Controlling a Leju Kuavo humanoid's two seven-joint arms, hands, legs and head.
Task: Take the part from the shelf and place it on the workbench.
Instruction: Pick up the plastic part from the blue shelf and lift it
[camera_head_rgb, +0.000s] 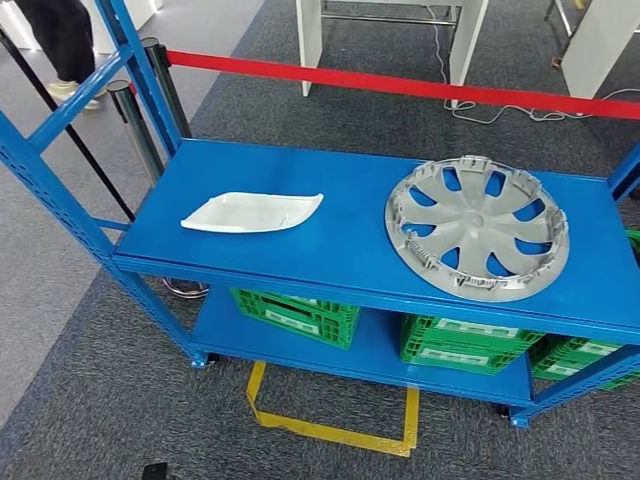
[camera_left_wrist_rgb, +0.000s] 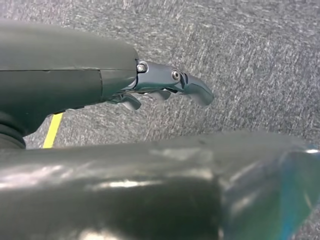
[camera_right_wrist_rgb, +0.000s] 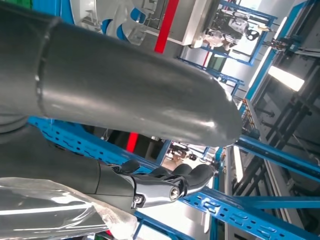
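Nearest the robot, a rectangle of yellow floor tape (camera_head_rgb: 332, 420) lay on the grey carpet (camera_head_rgb: 90, 400) in front of the blue metal shelf unit (camera_head_rgb: 355, 250). On its lower deck stood green slatted plastic crates (camera_head_rgb: 298, 316), side by side under the top deck. On the top deck, toward the right, a round grey plastic wheel cover (camera_head_rgb: 477, 227) with curved spokes lay flat, ribbed side up. Well apart from it, toward the left, a flat white plastic panel part (camera_head_rgb: 251, 212) with one pointed end also lay flat; neither hand touched either piece. Beyond the shelf, a red barrier belt (camera_head_rgb: 400, 84) ran between chrome posts (camera_head_rgb: 136, 125), with white table legs (camera_head_rgb: 309, 40) and a person's shoes (camera_head_rgb: 74, 92) farther off.

In the left wrist view, the left hand (camera_left_wrist_rgb: 166, 87) hung over the carpet, fingers extended together and holding nothing. In the right wrist view, the right hand (camera_right_wrist_rgb: 166, 182) held nothing, dark fingers (camera_right_wrist_rgb: 196, 175) loosely extended beneath the thick grey thumb (camera_right_wrist_rgb: 132, 95), with blue racking (camera_right_wrist_rgb: 241, 215) behind.
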